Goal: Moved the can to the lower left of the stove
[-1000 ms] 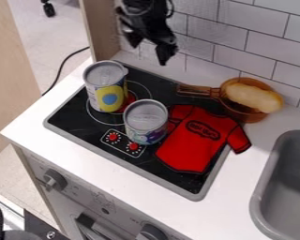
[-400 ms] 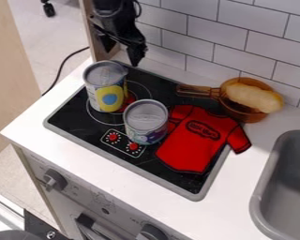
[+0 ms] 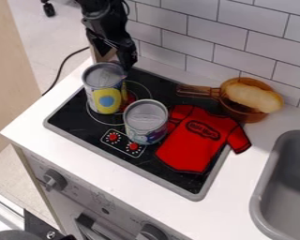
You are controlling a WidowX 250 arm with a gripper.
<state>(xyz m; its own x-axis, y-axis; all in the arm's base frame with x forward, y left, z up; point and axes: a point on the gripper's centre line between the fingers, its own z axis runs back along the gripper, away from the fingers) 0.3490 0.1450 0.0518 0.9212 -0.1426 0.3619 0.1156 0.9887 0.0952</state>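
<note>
Behind the stove [image 3: 74, 112], white wall tiles [image 3: 202, 28], cropped at the top; by its far left corner, black fingers [image 3: 128, 55] spread apart, released, with any touch on the yellow-labelled can [image 3: 103, 104] hard to make out. On the stove's left part, that same can, upright, back out of sight, beside a shorter can [image 3: 146, 129]; right of the stove, part of a gray sink [image 3: 261, 192], cut off at the edge.
</note>
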